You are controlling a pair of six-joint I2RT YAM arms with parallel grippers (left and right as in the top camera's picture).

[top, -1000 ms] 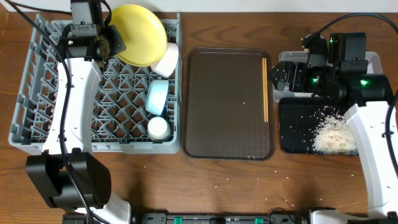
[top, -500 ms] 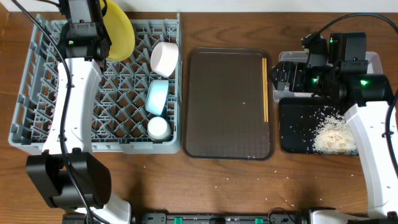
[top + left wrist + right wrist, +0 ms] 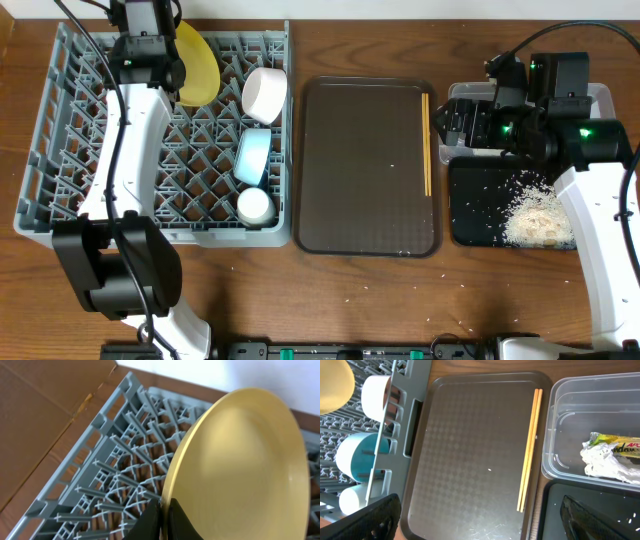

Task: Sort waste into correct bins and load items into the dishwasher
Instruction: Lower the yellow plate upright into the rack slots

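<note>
The yellow plate (image 3: pixel 200 62) has been tipped from a flat tilt to standing on edge at the back of the rack (image 3: pixel 60 150), and is gripped at its rim by the closed left jaws. Release is judged next. The right jaws are held wide open, empty, by the clear bin (image 3: pixel 575 425); the chopsticks (image 3: pixel 428 140) remain on the tray (image 3: pixel 360 170).

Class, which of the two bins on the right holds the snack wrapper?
The clear rectangular plastic container: the green-and-orange snack wrapper lies inside it, whereas the shallow black rectangular tray holds whitish rice-like crumbs.
</note>
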